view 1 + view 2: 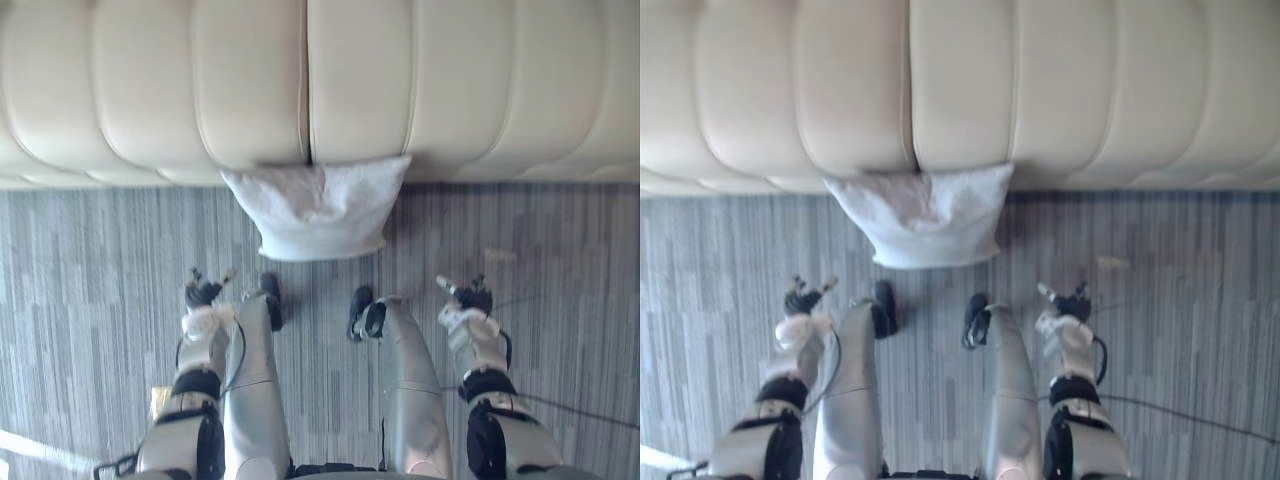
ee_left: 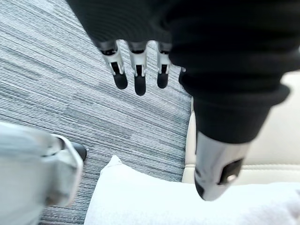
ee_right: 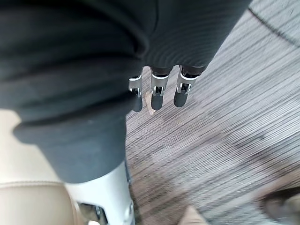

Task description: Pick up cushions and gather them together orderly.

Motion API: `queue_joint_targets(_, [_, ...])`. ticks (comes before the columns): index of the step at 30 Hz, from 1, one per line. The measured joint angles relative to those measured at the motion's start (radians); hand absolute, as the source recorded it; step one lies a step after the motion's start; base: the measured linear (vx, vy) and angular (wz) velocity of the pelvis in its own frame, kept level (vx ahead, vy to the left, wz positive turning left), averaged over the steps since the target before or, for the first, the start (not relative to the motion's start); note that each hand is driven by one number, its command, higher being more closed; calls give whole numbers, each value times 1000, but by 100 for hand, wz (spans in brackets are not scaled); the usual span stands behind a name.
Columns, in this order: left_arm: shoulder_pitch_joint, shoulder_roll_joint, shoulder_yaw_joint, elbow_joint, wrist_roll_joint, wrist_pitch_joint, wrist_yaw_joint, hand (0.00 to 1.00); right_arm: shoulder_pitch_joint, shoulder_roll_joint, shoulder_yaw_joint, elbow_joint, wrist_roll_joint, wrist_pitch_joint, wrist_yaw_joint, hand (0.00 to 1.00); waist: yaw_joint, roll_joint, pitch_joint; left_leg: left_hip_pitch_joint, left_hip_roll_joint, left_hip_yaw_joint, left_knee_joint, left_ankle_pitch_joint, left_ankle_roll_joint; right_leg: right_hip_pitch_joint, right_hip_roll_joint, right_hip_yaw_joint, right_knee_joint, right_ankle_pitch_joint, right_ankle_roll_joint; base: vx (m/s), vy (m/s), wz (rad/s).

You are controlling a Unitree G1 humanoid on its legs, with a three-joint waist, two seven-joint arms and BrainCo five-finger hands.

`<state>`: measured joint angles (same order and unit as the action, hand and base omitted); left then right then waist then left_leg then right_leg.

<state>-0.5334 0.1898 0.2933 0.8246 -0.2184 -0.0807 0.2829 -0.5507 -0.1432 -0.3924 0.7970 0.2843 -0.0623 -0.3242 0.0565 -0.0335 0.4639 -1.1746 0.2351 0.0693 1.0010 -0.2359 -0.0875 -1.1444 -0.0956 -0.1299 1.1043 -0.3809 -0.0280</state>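
Lounge, cream sofa (image 1: 320,90), striped carpet (image 1: 90,290)

Both eye views look steeply down from the head: sofa (image 1: 300,80) across the top, carpet (image 1: 80,280) below. The wrist views look from very close past the left hand (image 2: 139,77) and right hand (image 3: 157,93) onto the same carpet and sofa edge.

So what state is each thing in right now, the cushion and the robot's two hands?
Cushion: on the carpet, one edge against the sofa front, not held.
Left hand: open, holding nothing, above the carpet.
Right hand: open, holding nothing, above the carpet.
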Motion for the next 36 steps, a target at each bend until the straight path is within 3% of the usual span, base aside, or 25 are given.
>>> queue_joint_targets(4, [-160,31,-42,-54,-1,-3,12,0,-186,-28,10,-32,11,-8,-17,0,-1,-2,60,-152,1,-22,57,7,-5,-144,-1,-1,53,10,-16,0,0,0])
queue_joint_targets(13, [-368,20,-163,-112,1,-3,70,0,-414,-2,219,-87,5,-20,-50,0,-2,-7,86,-294,-9,-44,85,11,-11,-284,-10,-8,104,1,0,-17,6,6])
queue_joint_targets(14, [-379,15,-168,-125,2,-3,78,100,-423,9,234,-99,-1,-20,-51,0,-2,-7,86,-298,-12,-45,85,12,-11,-288,-13,-8,107,-2,5,-15,18,11])
queue_joint_targets(15, [-382,7,-175,-149,2,-4,91,100,-427,27,250,-120,-3,-21,-58,100,-2,-7,86,-302,-16,-50,84,14,-13,-291,-15,-11,109,-5,10,-6,20,10])
queue_joint_targets(20, [-398,-18,-206,-190,2,-4,160,100,-439,59,288,-128,-3,-21,-97,100,-5,-7,86,-306,-26,-52,63,30,-13,-291,-27,-22,104,-8,15,4,17,13])
queue_joint_targets(27, [-365,-17,-251,-261,0,-4,197,100,-364,41,343,-208,-2,-26,-111,100,-11,-7,85,-273,-24,-55,61,33,-18,-260,-26,-24,102,-4,9,0,0,0])
queue_joint_targets(32, [-243,-37,-320,-372,0,-27,196,100,-208,40,384,-342,-11,-37,-110,100,-17,-9,81,-82,-20,-49,-30,50,-32,-74,-10,-32,10,13,-20,6,-18,-4])
queue_joint_targets(33, [-193,-52,-345,-423,0,-51,194,100,-134,40,399,-413,-14,-61,-110,100,-18,-12,76,8,-20,-43,-88,59,-34,12,-2,-35,-46,23,-16,1,-23,-9])
queue_joint_targets(36, [-130,-69,-379,-482,1,-72,193,100,-33,47,400,-520,-32,-71,-109,100,-20,-12,69,130,-21,-30,-171,74,-31,126,8,-36,-122,33,-13,30,-15,-3])
